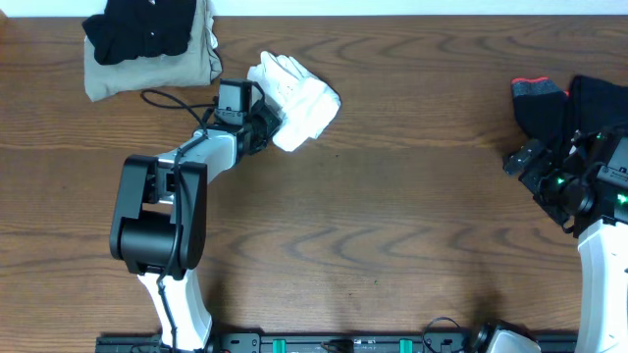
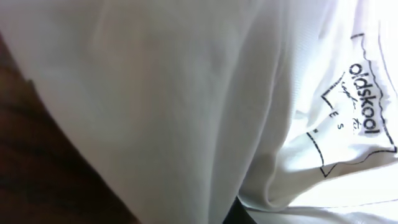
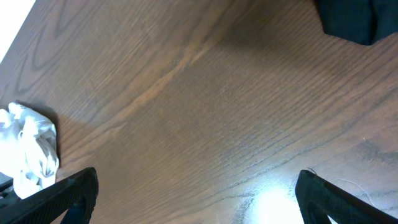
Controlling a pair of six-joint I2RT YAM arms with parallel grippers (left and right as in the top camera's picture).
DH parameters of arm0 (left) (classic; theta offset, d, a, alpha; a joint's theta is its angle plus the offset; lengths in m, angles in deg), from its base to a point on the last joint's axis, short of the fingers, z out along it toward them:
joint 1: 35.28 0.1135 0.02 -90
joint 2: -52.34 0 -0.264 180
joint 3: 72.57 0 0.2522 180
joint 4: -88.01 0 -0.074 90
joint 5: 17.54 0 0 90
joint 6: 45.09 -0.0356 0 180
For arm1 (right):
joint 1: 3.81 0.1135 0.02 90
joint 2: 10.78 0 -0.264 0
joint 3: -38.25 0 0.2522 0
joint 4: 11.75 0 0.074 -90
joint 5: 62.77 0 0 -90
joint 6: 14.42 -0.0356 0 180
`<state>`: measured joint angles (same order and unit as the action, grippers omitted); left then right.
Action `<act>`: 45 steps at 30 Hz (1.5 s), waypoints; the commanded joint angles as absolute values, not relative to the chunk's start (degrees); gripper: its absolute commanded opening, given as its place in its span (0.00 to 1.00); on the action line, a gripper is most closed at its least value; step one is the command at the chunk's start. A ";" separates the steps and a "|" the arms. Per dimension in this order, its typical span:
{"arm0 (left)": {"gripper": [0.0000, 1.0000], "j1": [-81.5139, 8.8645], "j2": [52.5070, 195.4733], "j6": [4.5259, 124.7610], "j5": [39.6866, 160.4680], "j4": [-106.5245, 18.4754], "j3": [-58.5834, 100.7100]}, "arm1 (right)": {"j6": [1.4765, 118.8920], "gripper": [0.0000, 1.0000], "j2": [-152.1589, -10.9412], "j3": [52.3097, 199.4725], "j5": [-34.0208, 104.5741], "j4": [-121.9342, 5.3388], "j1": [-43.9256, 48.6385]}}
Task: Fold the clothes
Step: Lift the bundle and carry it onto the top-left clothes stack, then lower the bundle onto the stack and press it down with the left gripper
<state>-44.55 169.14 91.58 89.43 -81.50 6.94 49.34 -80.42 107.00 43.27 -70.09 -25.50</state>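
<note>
White shirt — crumpled, its edge within the clamped left hand

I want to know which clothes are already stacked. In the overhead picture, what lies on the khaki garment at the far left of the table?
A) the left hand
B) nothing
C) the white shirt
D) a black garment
D: the overhead view shows a black garment lying on the khaki garment, while the white shirt lies apart to the right, with the left hand at it.
</note>
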 commanded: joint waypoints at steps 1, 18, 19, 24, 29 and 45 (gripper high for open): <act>0.06 -44.29 170.18 81.13 80.27 -79.16 6.33 | 49.96 0.99 -80.42 107.50 43.09 -70.13 -26.13; 0.06 -42.94 164.61 63.87 67.36 -86.39 14.79 | 49.96 0.99 -80.42 107.50 43.09 -70.13 -26.13; 0.06 -42.72 164.61 63.71 66.85 -87.12 15.07 | 49.96 0.99 -80.42 107.50 43.09 -70.13 -26.13; 0.06 -40.90 164.61 62.23 63.60 -91.22 17.30 | 49.96 0.99 -80.42 107.50 43.09 -70.13 -26.13; 0.06 -38.08 164.61 60.94 62.75 -93.72 22.05 | 49.96 0.99 -80.42 107.50 43.09 -70.13 -26.13; 0.06 -31.16 165.77 61.59 59.34 -95.20 33.65 | 49.96 0.99 -80.42 107.50 43.09 -70.13 -26.13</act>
